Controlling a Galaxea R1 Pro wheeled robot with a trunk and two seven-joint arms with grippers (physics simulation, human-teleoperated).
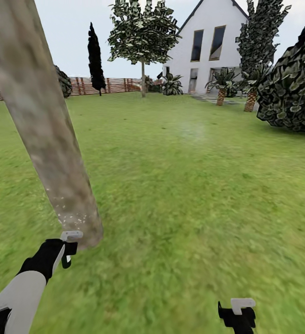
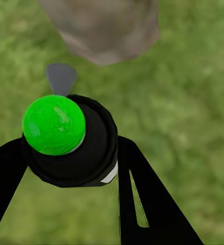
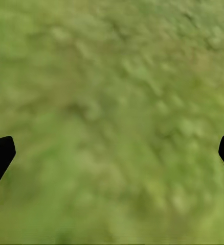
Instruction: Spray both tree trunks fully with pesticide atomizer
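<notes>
Left gripper clamps the atomizer, nozzle blurred, near the trunk; right gripper spread, empty.

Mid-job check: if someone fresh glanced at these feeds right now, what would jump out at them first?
The thick leaning tree trunk fills the head view's left side, with pale specks near its base. Just below it the left hand grips the atomizer, whose bright green cap stands out in the left wrist view, facing the trunk's foot. The right hand hangs open over bare grass.
</notes>
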